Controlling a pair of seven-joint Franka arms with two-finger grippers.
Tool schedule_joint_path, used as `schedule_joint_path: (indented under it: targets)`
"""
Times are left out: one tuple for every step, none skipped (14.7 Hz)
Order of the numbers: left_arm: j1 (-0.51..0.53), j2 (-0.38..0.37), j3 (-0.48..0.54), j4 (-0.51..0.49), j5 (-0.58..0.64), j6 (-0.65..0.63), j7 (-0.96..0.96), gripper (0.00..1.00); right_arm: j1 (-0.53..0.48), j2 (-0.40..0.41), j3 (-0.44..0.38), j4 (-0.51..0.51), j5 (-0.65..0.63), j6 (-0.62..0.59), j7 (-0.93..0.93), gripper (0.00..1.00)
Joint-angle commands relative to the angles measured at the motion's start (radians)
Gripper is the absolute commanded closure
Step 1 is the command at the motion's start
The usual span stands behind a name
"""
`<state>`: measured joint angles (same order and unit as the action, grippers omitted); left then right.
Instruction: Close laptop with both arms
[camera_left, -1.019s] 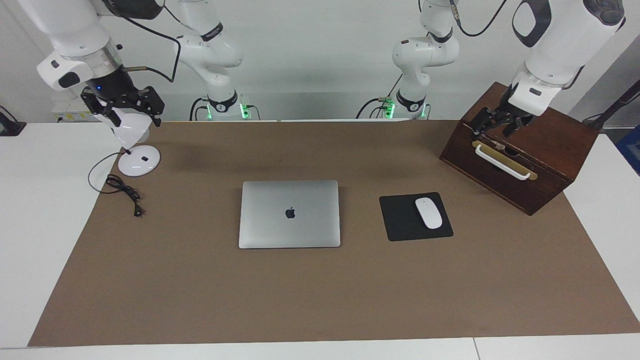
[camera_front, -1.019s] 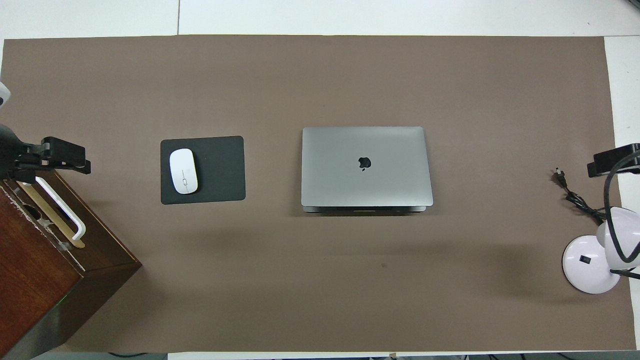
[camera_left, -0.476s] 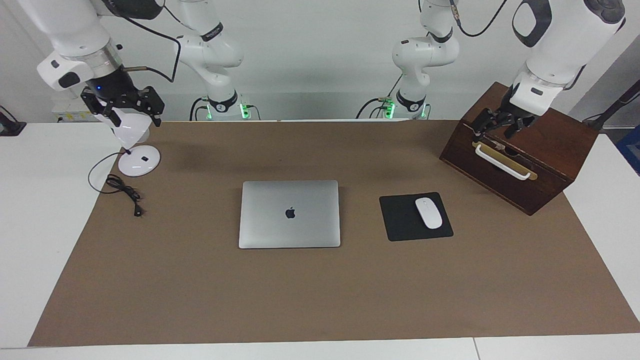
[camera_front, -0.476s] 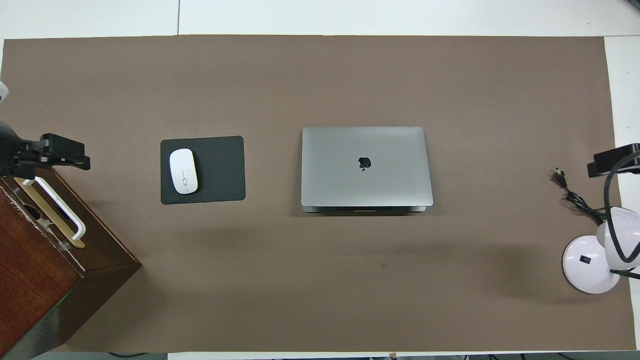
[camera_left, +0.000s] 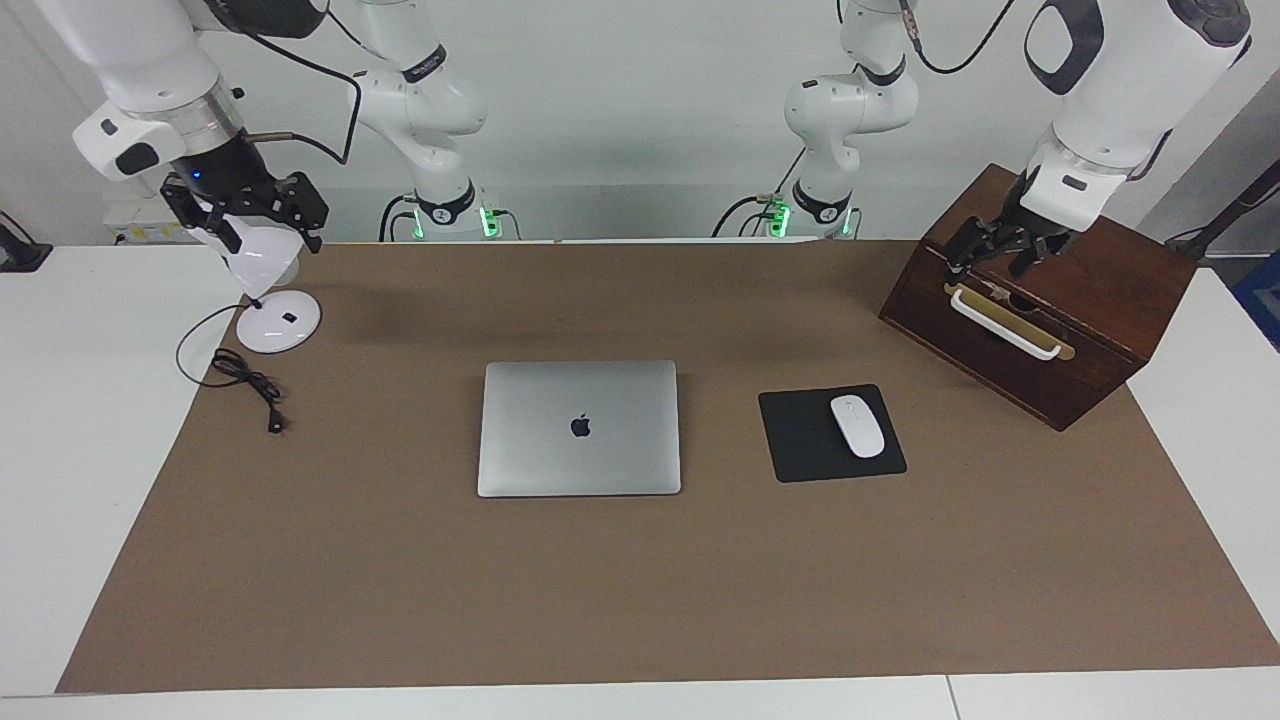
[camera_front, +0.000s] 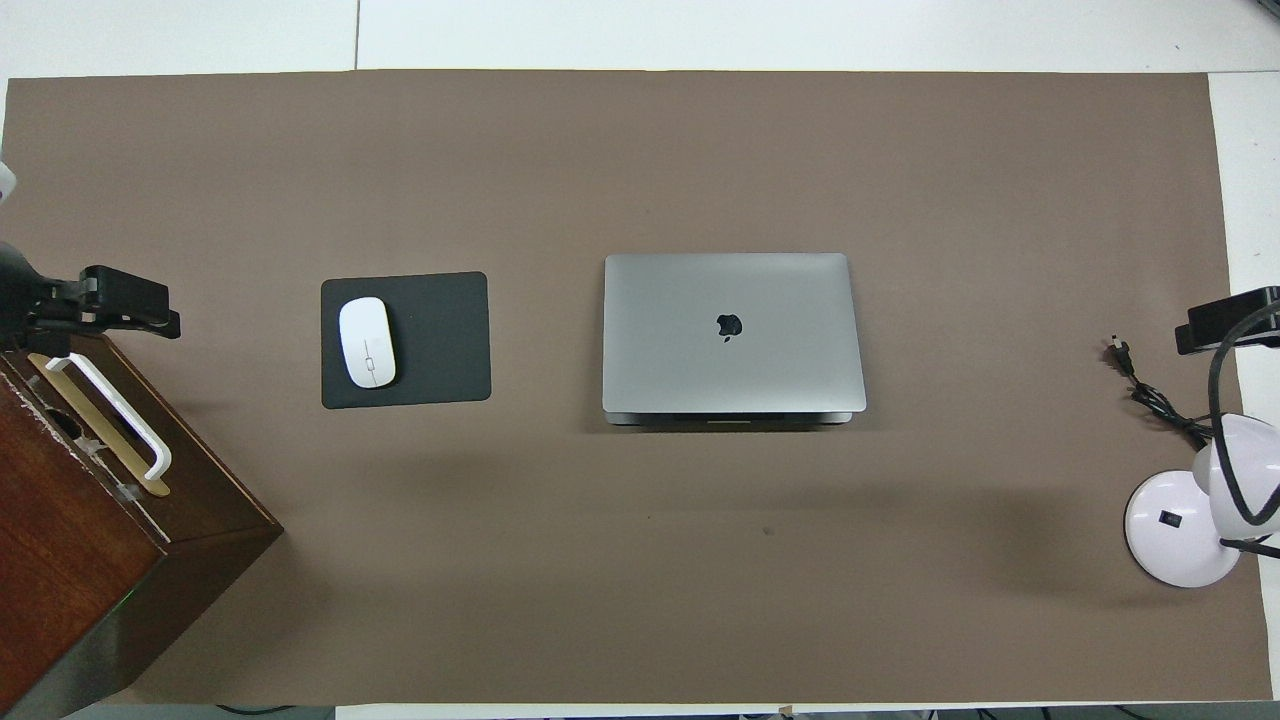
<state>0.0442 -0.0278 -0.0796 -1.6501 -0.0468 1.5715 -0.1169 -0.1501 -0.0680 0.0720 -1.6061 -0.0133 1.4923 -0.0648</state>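
Change: the left gripper (camera_left: 1000, 252) has stayed over the wooden box (camera_left: 1100, 330); the laptop (camera_left: 579, 428) has not moved.
Right gripper (camera_left: 245, 212): over the lamp (camera_left: 268, 300), fingers apart, empty.
Laptop: mid-mat, lid already down beside the mouse pad (camera_left: 800, 440).
Left gripper: fingers apart, empty.
Handling: stiff, smooth, probably fragile; press the lid's front edge.

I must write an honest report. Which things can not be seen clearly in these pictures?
- Laptop: lid down in both views, so the keys and screen are hidden.
- Wooden box: cut off by the overhead view's edge.
- Lamp: its head is partly covered by the right gripper in the facing view.
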Motion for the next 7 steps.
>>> schedule_joint_path:
  targets:
    - [0.009, 0.003, -0.005, 0.004, 0.002, 0.007, 0.014, 0.0, -0.019, 0.002, 0.014, 0.015, 0.003, -0.02, 0.01, 0.0]
    - [0.009, 0.003, -0.005, 0.004, 0.002, 0.007, 0.014, 0.0, -0.019, 0.0, 0.014, 0.015, 0.003, -0.018, 0.011, 0.0]
    - [0.009, 0.003, -0.005, 0.004, 0.002, 0.007, 0.014, 0.0, -0.019, 0.0, 0.014, 0.015, 0.003, -0.015, 0.013, 0.0]
    - [0.009, 0.003, -0.005, 0.004, 0.002, 0.007, 0.014, 0.0, -0.019, 0.0, 0.014, 0.015, 0.003, -0.014, 0.013, 0.0]
    - [0.009, 0.003, -0.005, 0.004, 0.002, 0.007, 0.014, 0.0, -0.019, -0.001, 0.014, 0.014, 0.003, -0.014, 0.011, 0.0]
    - [0.008, 0.003, -0.005, 0.004, 0.002, 0.005, 0.014, 0.0, -0.019, -0.001, 0.014, 0.011, 0.003, -0.014, 0.013, 0.0]
    - [0.008, 0.003, -0.005, 0.004, 0.002, 0.007, 0.014, 0.0, -0.019, -0.001, 0.014, 0.011, 0.003, -0.014, 0.011, 0.0]
